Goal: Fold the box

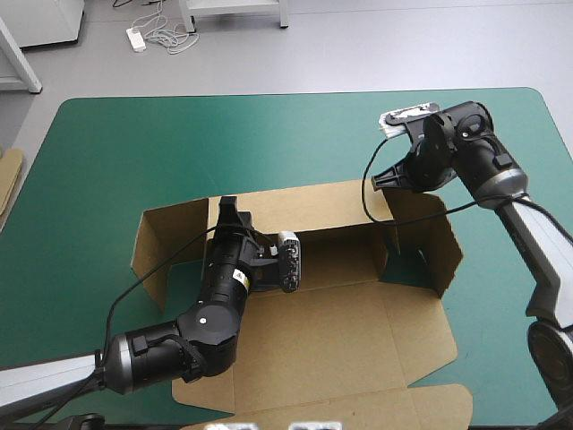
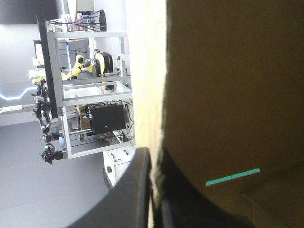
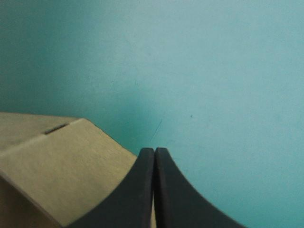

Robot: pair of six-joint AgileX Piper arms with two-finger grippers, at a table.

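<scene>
The brown box [image 1: 358, 269] is lying mid-table on the teal-green cover [image 1: 107, 152], half formed. Nearest the robot the lid [image 1: 340, 349] is being left flat, while the far wall [image 1: 322, 202] and both side walls are being held up by their creases. The left gripper [image 2: 151, 190] is being reached across the lid and floor to the far wall near its left corner. Its black fingers are being pressed all but together on the board's upper edge, with the sheet running up between them. Farther off, at the wall's right end, the right gripper [image 3: 154, 159] is being carried with its fingers closed tip to tip. No board is being seen between them, only a flap just beside them and bare cover ahead.

By this judgement, the far wall is being set upright for tucking. To do it well, the left grip should be firm and the wall drawn square to the floor along its crease, not past it. The right side wall [image 1: 443, 242] is probably best nudged inward with the closed right fingers, so the corner is lined up before anything is released. Too hard a pull risks the light sheet being dragged across the cover.
</scene>
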